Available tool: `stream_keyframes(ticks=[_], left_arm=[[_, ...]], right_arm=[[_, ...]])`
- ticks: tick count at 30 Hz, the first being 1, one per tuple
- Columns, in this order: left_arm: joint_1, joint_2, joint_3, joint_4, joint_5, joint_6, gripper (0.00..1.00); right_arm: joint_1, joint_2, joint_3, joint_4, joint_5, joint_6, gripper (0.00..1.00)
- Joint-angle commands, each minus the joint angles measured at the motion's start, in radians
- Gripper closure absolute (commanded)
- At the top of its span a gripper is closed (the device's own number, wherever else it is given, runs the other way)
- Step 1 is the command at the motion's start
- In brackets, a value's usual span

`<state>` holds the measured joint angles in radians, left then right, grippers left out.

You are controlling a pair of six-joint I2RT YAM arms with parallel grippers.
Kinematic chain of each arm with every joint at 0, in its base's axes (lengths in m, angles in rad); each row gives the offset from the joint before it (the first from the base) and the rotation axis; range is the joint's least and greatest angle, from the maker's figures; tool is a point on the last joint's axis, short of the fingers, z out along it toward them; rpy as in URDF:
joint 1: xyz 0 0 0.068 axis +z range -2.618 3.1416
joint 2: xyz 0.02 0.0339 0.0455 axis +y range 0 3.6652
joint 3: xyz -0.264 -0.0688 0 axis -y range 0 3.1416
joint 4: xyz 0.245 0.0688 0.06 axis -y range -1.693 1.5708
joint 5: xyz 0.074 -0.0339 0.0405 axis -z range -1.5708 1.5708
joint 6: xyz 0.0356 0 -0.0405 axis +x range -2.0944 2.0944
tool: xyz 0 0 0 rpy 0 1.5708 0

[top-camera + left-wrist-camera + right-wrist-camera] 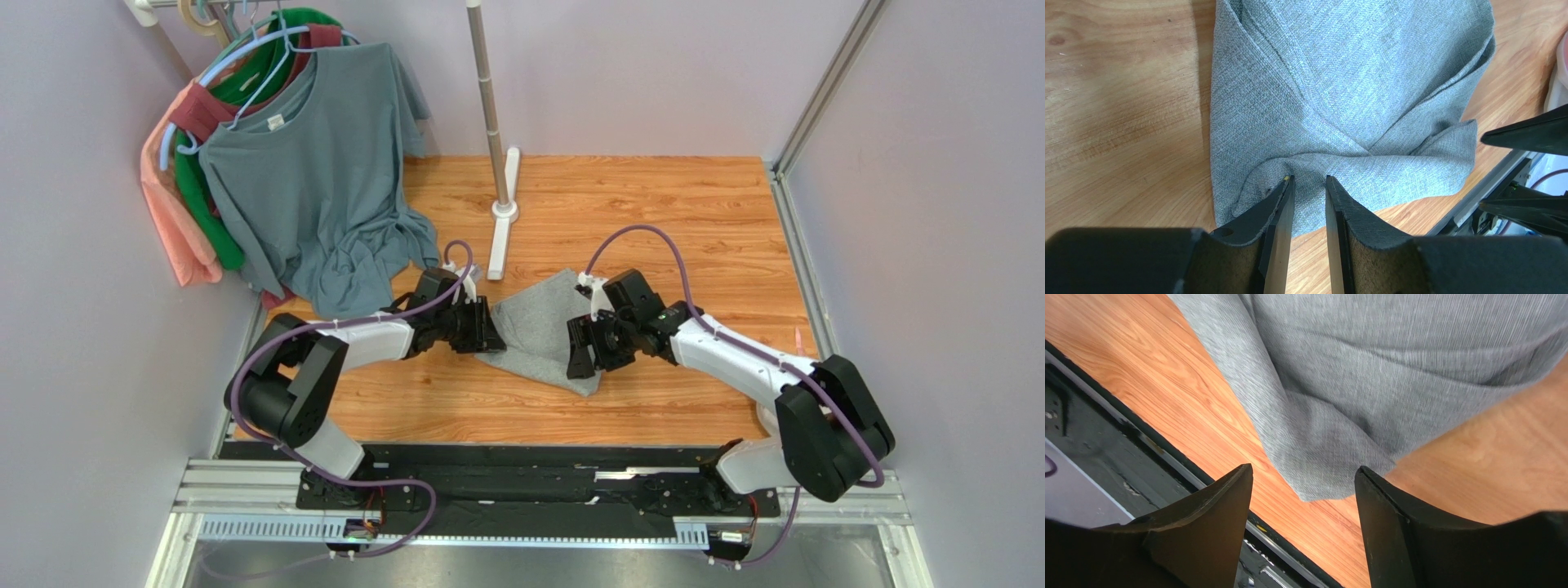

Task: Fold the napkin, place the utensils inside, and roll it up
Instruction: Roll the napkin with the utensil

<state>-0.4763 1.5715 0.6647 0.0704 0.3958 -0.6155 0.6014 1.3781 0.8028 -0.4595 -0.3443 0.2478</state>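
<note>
The napkin [540, 328] lies on the desk [687, 221] between the two pincers. It is loosely folded over itself, so that several grey layers overlap and cross. The left pincer [487, 333] is down at the cloth's edge on its own side, its tips reaching just onto the fabric. In the left wrist view its fingers [1278, 208] stand a narrow slit apart. The tips rest against a small pucker where two folded flaps meet, and bare wood shows through the lower part of the slit. Whether any fabric is actually nipped between those tips cannot be told. Most of the napkin spreads out ahead of this pincer, away from its tips. The right pincer [586, 355] sits at the opposite edge, facing the left one across the cloth, and is spread wide. In its wrist view the two dark fingers [1211, 527] flare apart, and a blunt corner of the napkin lies on the wood just ahead of the gap, not gripped. To the outer side of one finger run the desk's near edge and a dark rail [1100, 447]. Beyond the left pincer and out to its side, a blue-grey T-shirt [313, 184] hangs on a hanger in front of other garments. A metal pole stand [503, 208] rises beyond the napkin, farther out than either pincer reaches.
</note>
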Motion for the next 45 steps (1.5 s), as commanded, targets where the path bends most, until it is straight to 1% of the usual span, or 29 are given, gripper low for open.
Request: stream_keyframes(ticks=[1,9,14,18,21,22,25,27,28,31,37,39,40,43,45], left_arm=[[0.001,0.038,0.0,-0.05,-0.055,0.053,0.65],[0.001,0.035,-0.004,-0.052,-0.055,0.053,0.66],[0.001,0.039,-0.002,-0.049,-0.051,0.046,0.66],[0.001,0.041,-0.002,-0.055,-0.052,0.049,0.66],[0.001,0.044,-0.004,-0.057,-0.054,0.048,0.66],[0.001,0.044,-0.002,-0.057,-0.054,0.048,0.66],[0.001,0.045,-0.004,-0.058,-0.057,0.046,0.66],[0.001,0.053,-0.005,-0.057,-0.058,0.048,0.66],[0.001,0.056,-0.007,-0.055,-0.055,0.046,0.66],[0.001,0.065,-0.01,-0.046,-0.055,0.043,0.66],[0.001,0.065,-0.01,-0.041,-0.057,0.045,0.66],[0.001,0.07,-0.011,-0.041,-0.055,0.045,0.67],[0.001,0.073,-0.01,-0.041,-0.055,0.045,0.67],[0.001,0.085,-0.01,-0.04,-0.054,0.046,0.67],[-0.001,0.087,-0.008,-0.041,-0.055,0.045,0.67]], right_arm=[[0.009,-0.013,-0.027,0.048,0.039,0.004,0.34],[0.026,0.007,-0.028,0.12,0.034,-0.054,0.34],[0.032,0.081,-0.017,0.105,0.024,-0.067,0.33],[0.049,0.104,0.002,0.07,0.024,-0.064,0.34],[0.067,0.107,0.019,0.012,0.048,-0.055,0.38],[0.077,0.108,0.029,-0.014,0.054,-0.053,0.43],[0.086,0.121,0.047,-0.056,0.048,-0.036,0.53],[0.089,0.134,0.05,-0.082,0.042,-0.031,0.51],[0.095,0.151,0.052,-0.09,0.041,-0.031,0.47],[0.101,0.179,0.058,-0.133,0.04,-0.025,0.39],[0.12,0.18,0.059,-0.186,0.102,0.018,0.37],[0.126,0.187,0.047,-0.191,0.111,0.033,0.39],[0.127,0.193,0.045,-0.194,0.114,0.051,0.44],[0.127,0.222,0.041,-0.205,0.091,0.079,0.52],[0.127,0.219,0.035,-0.211,0.071,0.103,0.53]])
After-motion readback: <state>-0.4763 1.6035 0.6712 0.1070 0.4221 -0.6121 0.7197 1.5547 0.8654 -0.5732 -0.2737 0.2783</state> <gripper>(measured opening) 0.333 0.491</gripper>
